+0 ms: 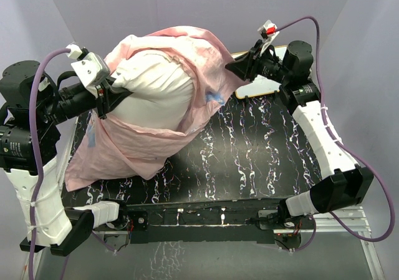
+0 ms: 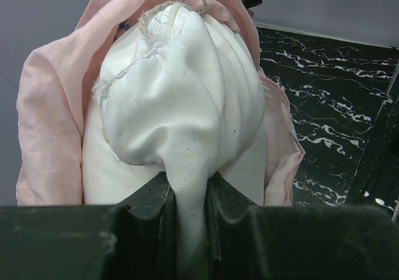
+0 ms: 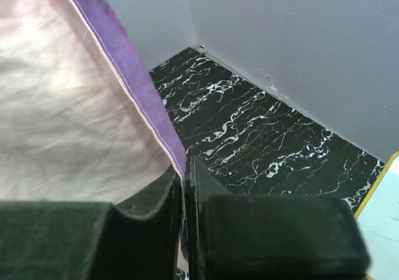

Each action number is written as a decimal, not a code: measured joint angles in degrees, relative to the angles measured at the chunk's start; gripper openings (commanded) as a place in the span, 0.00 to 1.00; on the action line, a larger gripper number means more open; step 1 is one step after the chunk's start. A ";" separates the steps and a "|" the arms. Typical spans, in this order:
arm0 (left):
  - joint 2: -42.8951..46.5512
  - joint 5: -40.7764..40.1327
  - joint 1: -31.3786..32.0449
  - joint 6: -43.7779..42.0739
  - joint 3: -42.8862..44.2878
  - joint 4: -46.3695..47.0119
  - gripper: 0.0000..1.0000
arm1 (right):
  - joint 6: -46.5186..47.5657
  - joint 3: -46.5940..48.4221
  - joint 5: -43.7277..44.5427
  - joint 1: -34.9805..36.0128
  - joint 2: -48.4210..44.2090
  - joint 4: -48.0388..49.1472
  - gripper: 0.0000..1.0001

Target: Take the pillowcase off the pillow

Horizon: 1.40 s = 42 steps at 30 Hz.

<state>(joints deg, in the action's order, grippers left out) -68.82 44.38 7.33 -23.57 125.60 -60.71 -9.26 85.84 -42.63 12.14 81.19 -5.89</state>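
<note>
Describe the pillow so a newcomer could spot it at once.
Look at the left half of the black marbled table. A pale pink pillowcase is bunched there; the pillow is the plump plain white mass bulging out of it, pinched by the left gripper.

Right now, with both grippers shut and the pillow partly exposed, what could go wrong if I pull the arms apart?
1. The right gripper pinches only the purple hem of the pillowcase; it may slip free under tension.
2. The left gripper holds a narrow fold of the pillow below a frayed seam; hard pulling might tear it.
3. The whiteboard lies by the right gripper; trailing fabric could drag it.
</note>
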 measured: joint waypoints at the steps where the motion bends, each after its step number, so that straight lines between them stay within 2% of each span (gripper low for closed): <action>1: -0.09 0.07 0.00 -0.02 0.42 -0.28 0.00 | -0.22 0.00 0.63 0.00 0.20 -0.15 0.08; 6: 0.00 0.48 0.00 -0.68 1.22 -1.31 0.00 | -1.40 1.68 6.01 0.02 0.31 -0.26 0.08; 15: 0.24 2.54 0.00 -2.19 1.22 -1.55 0.00 | -9.11 7.28 27.32 -6.05 1.36 -2.14 0.08; 21: 1.25 4.59 0.02 -4.55 1.22 -2.27 0.00 | -14.58 6.86 33.92 -7.67 6.71 -5.20 0.08; 24: 1.79 5.57 0.02 -5.66 1.22 -2.99 0.00 | -16.70 4.61 35.47 -7.52 9.11 -6.34 0.08; 27: 3.02 5.64 -0.13 -5.99 1.53 -4.17 0.00 | -16.61 0.52 42.07 -8.61 11.45 -7.04 0.08; 32: 5.79 5.53 -0.09 -5.55 2.56 -3.93 0.00 | -16.63 -7.37 47.39 -10.56 14.62 -9.92 0.08; 33: 6.38 5.57 -0.09 -5.35 2.45 -3.67 0.00 | -16.61 -8.66 47.41 -10.62 14.82 -10.71 0.18; 34: 7.06 5.57 -0.09 -5.22 1.97 -3.10 0.00 | -16.59 -9.60 47.25 -10.58 14.88 -11.41 0.34; 35: 7.69 5.55 -0.04 -5.07 1.22 -2.36 0.00 | -16.59 -9.97 46.90 -10.36 14.73 -12.22 0.45; 36: 8.28 5.38 -0.02 -4.92 0.28 -1.60 0.00 | -16.50 -10.27 46.51 -10.12 14.19 -12.11 0.53; 38: 8.98 4.98 0.02 -4.81 -1.46 -0.39 0.00 | -15.23 -11.26 46.36 -8.74 10.69 -11.21 0.59; 42: 8.46 3.34 0.07 -4.63 -4.72 2.89 0.00 | -10.56 -11.30 47.65 -2.43 -2.69 -6.93 0.62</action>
<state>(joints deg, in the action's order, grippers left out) -60.36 47.72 7.40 -28.21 120.88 -57.82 -19.81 74.54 5.02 9.72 78.50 -12.82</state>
